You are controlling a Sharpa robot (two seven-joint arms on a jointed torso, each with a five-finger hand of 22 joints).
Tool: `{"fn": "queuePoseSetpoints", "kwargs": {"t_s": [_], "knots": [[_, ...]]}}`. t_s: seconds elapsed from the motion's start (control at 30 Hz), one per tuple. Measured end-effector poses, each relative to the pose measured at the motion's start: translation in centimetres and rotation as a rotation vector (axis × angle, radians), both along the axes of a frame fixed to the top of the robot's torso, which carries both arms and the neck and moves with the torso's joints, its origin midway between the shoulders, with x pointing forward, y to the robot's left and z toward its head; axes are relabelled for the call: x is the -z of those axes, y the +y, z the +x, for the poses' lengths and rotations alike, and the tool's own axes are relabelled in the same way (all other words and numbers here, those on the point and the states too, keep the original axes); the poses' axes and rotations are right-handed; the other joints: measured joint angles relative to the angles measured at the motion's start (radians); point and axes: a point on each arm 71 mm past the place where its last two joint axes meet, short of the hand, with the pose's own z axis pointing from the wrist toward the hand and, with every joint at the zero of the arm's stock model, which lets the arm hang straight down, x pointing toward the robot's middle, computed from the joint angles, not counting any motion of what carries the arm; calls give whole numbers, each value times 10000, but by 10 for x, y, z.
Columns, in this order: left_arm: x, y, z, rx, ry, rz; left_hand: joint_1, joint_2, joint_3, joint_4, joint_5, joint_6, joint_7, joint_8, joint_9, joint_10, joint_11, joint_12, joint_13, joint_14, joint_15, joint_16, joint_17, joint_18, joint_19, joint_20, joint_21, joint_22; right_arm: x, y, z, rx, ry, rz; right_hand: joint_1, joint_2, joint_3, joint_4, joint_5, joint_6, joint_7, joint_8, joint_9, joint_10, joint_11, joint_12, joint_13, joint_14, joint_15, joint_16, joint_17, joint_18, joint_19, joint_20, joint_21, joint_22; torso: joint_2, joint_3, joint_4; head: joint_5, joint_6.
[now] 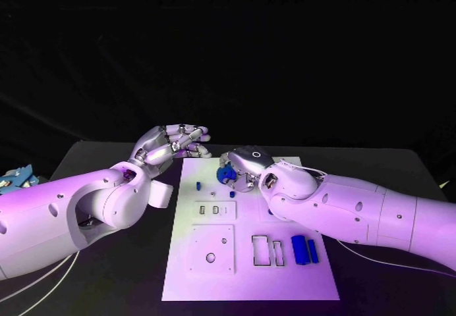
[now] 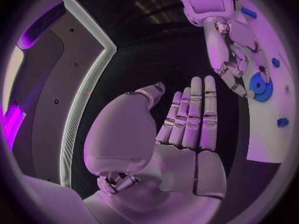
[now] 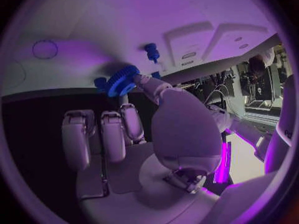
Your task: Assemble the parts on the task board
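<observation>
The white task board [image 1: 252, 276] lies in the middle of the black table. Over its far end my right hand [image 1: 245, 164] pinches a blue gear [image 1: 228, 174] between thumb and a finger; the right wrist view shows the gear [image 3: 121, 82] at the fingertips, close above the board [image 3: 74, 30]. Whether the gear touches the board I cannot tell. My left hand [image 1: 176, 141] hovers just beyond the board's far left corner, fingers stretched out and holding nothing. Its wrist view shows its flat palm [image 2: 181, 134], the right hand [image 2: 233, 64] and the gear [image 2: 260, 87].
Two small blue pegs [image 1: 199, 186] [image 1: 232, 194] stand near the board's far end, and two blue bars [image 1: 304, 249] lie at its near right beside rectangular slots [image 1: 261, 249]. A bluish object [image 1: 14, 178] sits at the table's left edge.
</observation>
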Motion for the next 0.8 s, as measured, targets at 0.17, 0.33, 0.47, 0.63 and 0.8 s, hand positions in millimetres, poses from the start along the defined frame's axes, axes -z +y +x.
{"fn": "queuePoseSetpoints", "kwargs": {"t_s": [0.17, 0.33, 0.47, 0.63, 0.8], "knots": [[0, 0, 0, -7, 0, 3, 0, 0, 0, 0, 0, 0, 0, 0, -1, 0, 0, 0, 0, 0, 0, 0, -1, 0, 0, 0, 0, -1, 0, -2, 1, 20, 53, -18, 0, 1, 0, 0, -61, -17, -17, -2, -25, 0, 0, 0, 0, 0, 0, 0, 0, -1, 0, 0, 0, -1, -5, -1, -6, 6, -14], [0, 1, 0, -10, 1, 5, 0, 0, 0, 0, 0, 0, 0, 0, -2, 0, 0, 0, 0, 0, 0, 0, -1, 0, 0, 0, 0, -1, 0, -4, 1, 37, 66, -18, 0, 1, 0, 0, -62, -18, -18, -27, -36, 0, 0, 0, 0, 0, 0, 0, 0, -1, 0, 0, -38, -2, -6, 0, -9, 7, -5], [0, 1, 0, -16, 1, 7, 0, 0, 0, 0, 0, 0, 0, 0, -2, 0, 0, 0, 0, -37, -37, 0, 29, 0, 0, 0, 0, -2, 1, -5, 3, 77, 63, -24, -125, -120, -3, 4, -368, -641, 132, -552, -155, -209, 209, -227, -209, -25, 76, 0, 0, 0, 0, 1, -160, -2, -5, 6, -11, 8, -3], [0, 1, 0, -16, 0, 8, 0, 0, 0, 0, 0, 0, 0, 0, -2, 0, 0, 0, 0, -37, -37, 0, 30, 0, 0, 0, 0, -2, 3, -9, 5, 189, 112, -63, -266, -157, -572, 215, -681, -2494, 54, -1956, -944, -340, 339, -300, -329, -35, 220, 0, -1, -1, -2, 183, -192, -3, -2, 6, -16, 7, 7], [0, 1, 0, -18, 6, 12, 0, 0, 0, 0, 0, 0, 0, 0, -3, 0, 0, 0, 0, -37, -37, 0, 29, 0, 0, 0, 0, -2, 4, -12, 6, 256, 197, -59, -499, -5, -1035, 599, -681, -1837, 99, -1949, -767, -376, 375, -300, -330, -36, 289, 0, -1, 0, -3, 223, -237, -3, 1, 12, -15, -9, 15]]}}
